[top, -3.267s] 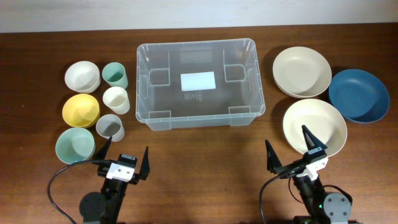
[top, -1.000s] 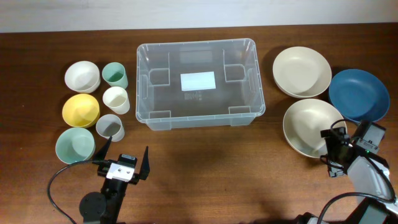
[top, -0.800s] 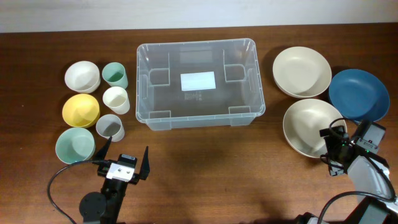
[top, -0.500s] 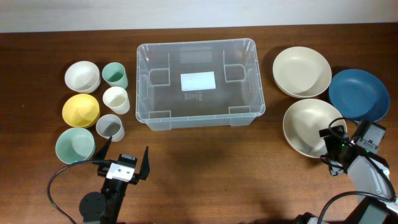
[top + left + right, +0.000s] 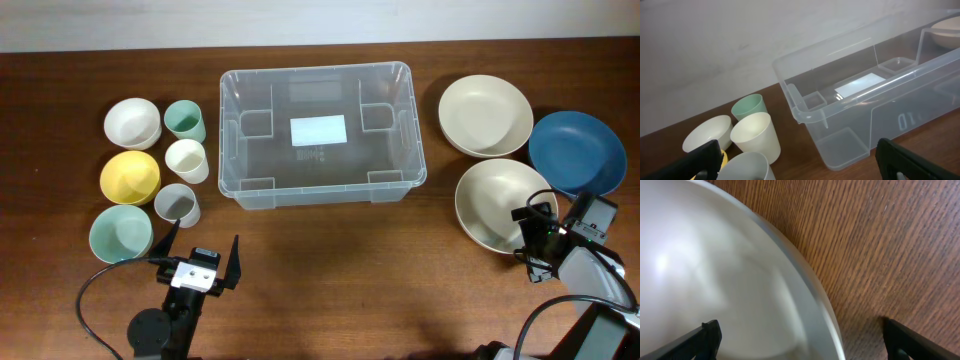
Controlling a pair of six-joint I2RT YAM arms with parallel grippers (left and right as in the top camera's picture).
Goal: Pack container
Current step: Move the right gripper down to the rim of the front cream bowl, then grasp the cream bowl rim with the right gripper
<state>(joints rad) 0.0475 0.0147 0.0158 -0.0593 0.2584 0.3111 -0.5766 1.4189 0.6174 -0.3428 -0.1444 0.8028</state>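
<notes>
One arm has moved, the right. Its right gripper has left its parked spot off the container's right front corner and swung out to the cream bowl that sits to the container's right and nearest its front corner. Over the last second it has barely moved at that bowl's outer rim. The wrist view shows the jaws spread wide and holding nothing, with the rim running between them, one finger over the bowl's hollow and the other over bare table.

The left gripper has not stirred. It sits parked in front of the container's left front corner, jaws wide and empty.

The container itself stays mid-table with nothing in it, so packing has not begun. By the look of it, this bowl is meant to be the first piece in, and the next move would be closing on its rim.

As for writing, a white label lies on the container's base, but no text on it can be made out. The left wrist view catches moulded figures on the near wall — seemingly "10", though I cannot be sure.
</notes>
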